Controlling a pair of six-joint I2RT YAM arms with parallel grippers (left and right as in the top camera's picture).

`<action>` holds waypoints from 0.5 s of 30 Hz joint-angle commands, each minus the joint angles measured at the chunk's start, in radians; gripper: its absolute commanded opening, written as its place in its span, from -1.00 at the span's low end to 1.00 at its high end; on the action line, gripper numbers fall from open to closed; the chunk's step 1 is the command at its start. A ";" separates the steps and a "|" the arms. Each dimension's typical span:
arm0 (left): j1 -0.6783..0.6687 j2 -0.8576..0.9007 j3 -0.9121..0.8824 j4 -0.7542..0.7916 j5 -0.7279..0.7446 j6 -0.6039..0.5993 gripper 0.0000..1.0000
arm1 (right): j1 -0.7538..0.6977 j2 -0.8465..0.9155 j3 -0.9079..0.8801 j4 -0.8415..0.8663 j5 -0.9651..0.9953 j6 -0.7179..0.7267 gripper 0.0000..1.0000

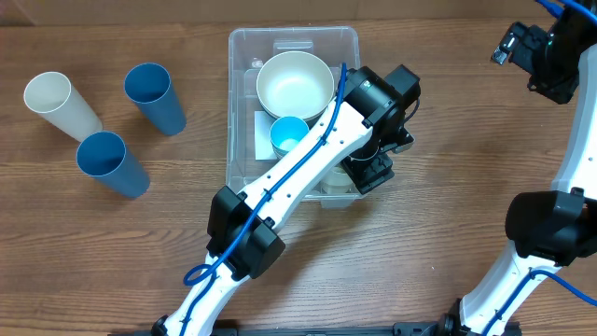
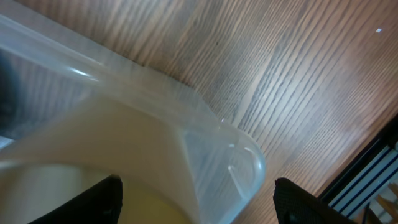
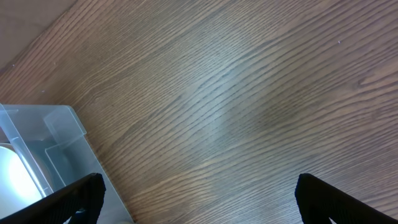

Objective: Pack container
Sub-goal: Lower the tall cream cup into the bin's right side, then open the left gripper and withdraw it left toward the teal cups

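The clear container (image 1: 244,47) stands at the table's middle back. It holds a white bowl (image 1: 295,82) and a light blue cup (image 1: 287,135). My left gripper (image 1: 368,173) hangs over the container's near right corner, open. In the left wrist view the fingers (image 2: 196,208) straddle the rounded corner (image 2: 239,162), with a cream-white object (image 2: 143,202) right below them inside the bin. My right gripper (image 1: 508,45) is open and empty at the far right. Its wrist view (image 3: 199,199) shows bare wood and a container corner (image 3: 62,143).
Three loose cups lie on the left of the table: a white one (image 1: 56,103), a blue one (image 1: 157,96) and another blue one (image 1: 112,163). The left arm's white links cross the container's front half.
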 commanded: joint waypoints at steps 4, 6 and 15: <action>-0.007 -0.011 0.148 -0.026 0.013 0.011 0.54 | 0.001 -0.027 0.019 0.005 0.000 0.007 1.00; -0.007 -0.031 0.148 -0.026 0.013 0.011 0.54 | 0.001 -0.027 0.019 0.005 0.000 0.007 1.00; 0.009 -0.256 0.148 -0.025 -0.103 -0.039 0.55 | 0.001 -0.027 0.019 0.005 0.001 0.007 1.00</action>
